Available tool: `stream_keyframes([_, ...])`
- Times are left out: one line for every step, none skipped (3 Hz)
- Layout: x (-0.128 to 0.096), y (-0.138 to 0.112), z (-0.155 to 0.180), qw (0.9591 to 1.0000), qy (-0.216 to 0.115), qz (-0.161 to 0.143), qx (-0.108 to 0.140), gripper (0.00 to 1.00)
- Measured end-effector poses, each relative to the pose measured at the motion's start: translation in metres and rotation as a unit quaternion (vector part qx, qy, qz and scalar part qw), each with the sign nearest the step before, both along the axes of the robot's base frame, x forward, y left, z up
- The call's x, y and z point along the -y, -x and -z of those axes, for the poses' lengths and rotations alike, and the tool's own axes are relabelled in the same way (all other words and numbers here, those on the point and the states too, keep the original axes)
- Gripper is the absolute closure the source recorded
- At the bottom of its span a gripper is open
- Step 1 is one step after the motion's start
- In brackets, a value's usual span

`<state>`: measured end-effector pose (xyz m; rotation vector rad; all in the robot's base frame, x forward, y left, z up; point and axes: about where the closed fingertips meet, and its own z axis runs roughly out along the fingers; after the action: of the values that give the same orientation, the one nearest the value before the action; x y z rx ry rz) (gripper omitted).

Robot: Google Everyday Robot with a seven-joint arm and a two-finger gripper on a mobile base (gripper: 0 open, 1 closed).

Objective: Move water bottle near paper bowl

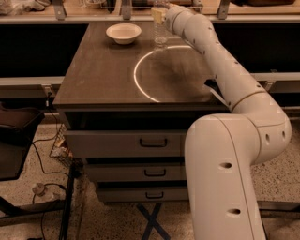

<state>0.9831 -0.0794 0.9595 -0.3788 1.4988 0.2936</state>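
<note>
The water bottle [160, 29] is clear and ribbed and stands upright at the back of the dark table [103, 75], at the top of a bright ring of light. My gripper [159, 14] is at the bottle's upper part, reaching in from the right, and is shut on it. The bottle's base is at or just above the tabletop; I cannot tell which. The paper bowl [123, 33] is off-white and shallow and sits to the left of the bottle, with a small gap between them.
My white arm [220, 70] crosses the right side of the table. A dark bag [209, 87] lies at the table's right edge, partly hidden by the arm. Drawers [152, 143] are below the top. A shelf runs behind the table. Cables lie on the floor at left.
</note>
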Motion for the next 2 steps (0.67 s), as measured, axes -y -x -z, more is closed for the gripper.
stream_keyframes([-0.01, 0.0023, 0.011, 0.9999, -0.003, -0.009, -0.009, 1.0])
stream_keyframes([-0.0155, 0.0023, 0.0186, 0.9998, -0.01, -0.011, -0.015, 1.0])
